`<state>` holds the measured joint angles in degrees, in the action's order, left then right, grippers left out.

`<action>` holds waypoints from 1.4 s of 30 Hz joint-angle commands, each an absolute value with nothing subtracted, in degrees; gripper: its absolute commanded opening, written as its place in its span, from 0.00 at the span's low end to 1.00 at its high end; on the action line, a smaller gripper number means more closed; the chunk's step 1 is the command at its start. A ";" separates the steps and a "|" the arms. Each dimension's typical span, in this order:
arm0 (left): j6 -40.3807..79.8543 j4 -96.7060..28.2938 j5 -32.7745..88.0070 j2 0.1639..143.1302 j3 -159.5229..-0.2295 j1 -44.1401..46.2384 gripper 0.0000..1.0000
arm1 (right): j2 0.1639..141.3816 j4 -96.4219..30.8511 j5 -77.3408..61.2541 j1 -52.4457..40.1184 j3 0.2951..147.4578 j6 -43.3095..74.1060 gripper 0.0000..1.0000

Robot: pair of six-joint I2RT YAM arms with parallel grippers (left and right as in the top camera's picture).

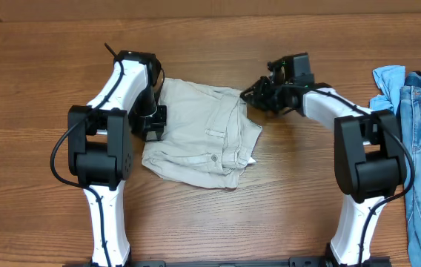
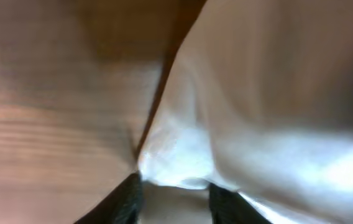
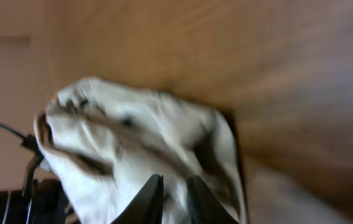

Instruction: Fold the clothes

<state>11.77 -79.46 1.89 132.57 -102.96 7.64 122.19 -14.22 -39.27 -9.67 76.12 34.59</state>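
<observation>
The pale beige shorts (image 1: 199, 133) lie in a wrinkled, folded heap on the wooden table, with the waistband and button toward the right. My left gripper (image 1: 152, 119) is at the shorts' left edge. In the left wrist view its fingers (image 2: 173, 196) are closed partway with pale fabric (image 2: 270, 124) between them. My right gripper (image 1: 253, 95) is at the shorts' far right corner. In the right wrist view its fingers (image 3: 173, 199) are nearly together over the fabric (image 3: 133, 137). Both wrist views are blurred.
A pile of blue denim clothes (image 1: 418, 133) lies along the table's right edge, beside the right arm's base. Bare wood table (image 1: 292, 185) surrounds the shorts.
</observation>
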 commanded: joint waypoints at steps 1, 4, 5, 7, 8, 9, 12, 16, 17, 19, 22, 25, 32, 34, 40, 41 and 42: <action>9.78 -84.05 -0.40 131.44 -108.31 5.61 0.49 | 115.33 -20.45 -45.78 -9.13 76.25 28.97 0.18; 8.08 -84.14 0.01 126.37 -111.35 4.29 0.70 | 108.44 -28.77 -45.67 -9.15 76.27 22.55 0.24; 8.12 -83.66 0.05 124.95 -111.59 3.84 0.79 | 106.65 -30.76 -45.54 -9.15 76.25 21.61 0.26; 8.01 -81.62 2.02 122.41 -111.59 2.63 1.00 | 102.15 -35.44 -45.43 -9.15 76.25 18.96 0.33; 6.81 -80.95 4.49 122.28 -111.57 2.26 1.00 | 100.36 -37.52 -44.66 -9.15 76.25 18.35 0.35; 4.99 -80.49 7.20 122.54 -111.33 2.07 1.00 | 99.04 -39.05 -44.14 -9.15 76.25 17.69 0.37; -0.25 -77.69 15.42 123.57 -108.18 1.87 1.00 | 95.29 -44.18 -41.39 -9.15 76.25 16.91 0.40; -1.80 -72.18 18.81 124.77 -102.02 1.89 1.00 | 92.62 -49.98 -40.88 -9.13 76.25 11.31 0.43; -1.80 -70.41 19.92 124.79 -100.05 1.89 1.00 | 92.29 -51.70 -40.36 -9.13 76.25 10.15 0.43; -1.98 -68.10 21.43 124.79 -97.06 1.89 1.00 | 92.20 -54.35 -39.40 -9.13 76.25 8.91 0.43; -1.98 -64.51 21.41 124.79 -91.24 1.89 1.00 | 92.20 -57.12 -38.61 -9.15 76.25 8.67 0.43; -1.98 -59.68 23.42 124.79 -85.38 1.89 1.00 | 92.20 -57.67 -38.61 -9.15 76.25 8.49 0.43; -2.24 -51.75 32.82 124.79 -78.89 4.86 0.96 | 92.20 -57.63 -38.61 -9.15 76.25 8.51 0.43; -2.39 -51.75 32.80 124.79 -78.87 6.00 0.78 | 92.20 -57.65 -38.61 -9.15 76.25 8.51 0.43; -0.62 -54.37 33.52 124.68 -78.91 5.39 0.04 | 92.20 -57.65 -38.61 -9.15 76.25 8.51 0.43; 0.21 -55.24 33.54 124.33 -78.91 4.69 0.04 | 92.20 -57.67 -38.61 -9.15 76.25 8.51 0.43; 1.89 -55.83 33.54 123.76 -78.91 3.64 0.04 | 92.20 -57.82 -38.61 -9.13 76.25 8.51 0.43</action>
<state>-0.93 -53.63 34.13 122.19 -80.68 5.13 93.91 -57.89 -38.54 -9.37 75.81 8.97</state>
